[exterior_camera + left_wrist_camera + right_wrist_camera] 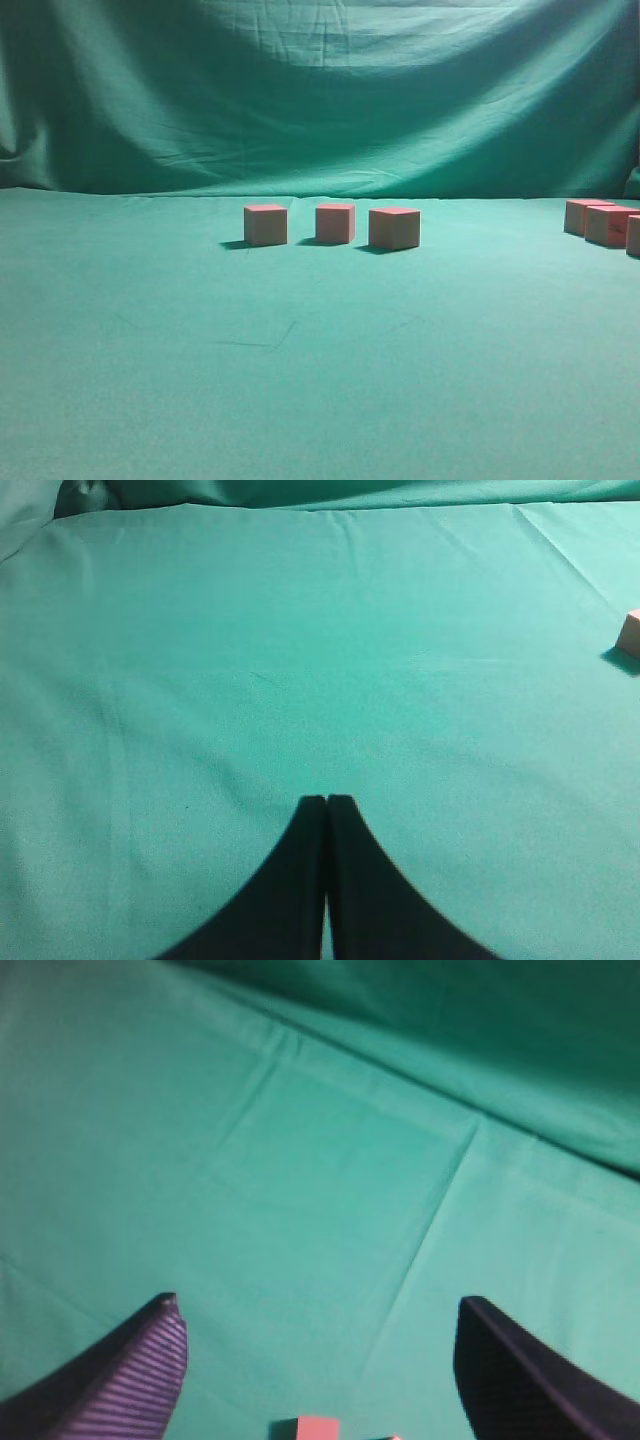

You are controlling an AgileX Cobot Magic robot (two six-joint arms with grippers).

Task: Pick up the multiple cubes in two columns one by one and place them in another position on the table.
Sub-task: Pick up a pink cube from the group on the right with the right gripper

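Three cubes (266,224) (335,222) (394,228) with reddish-pink tops stand in a row on the green table (300,380), mid-distance in the exterior view. More cubes (608,224) are clustered at the right edge, partly cut off. Neither gripper shows in the exterior view. My left gripper (327,800) is shut and empty above bare cloth, and one cube (630,634) peeks in at that view's right edge. My right gripper (318,1305) is open wide with nothing between its fingers; a cube (316,1428) lies below it at the frame's bottom edge.
A wrinkled green cloth backdrop (320,90) hangs behind the table. Folds and creases (440,1190) run across the cloth under my right gripper.
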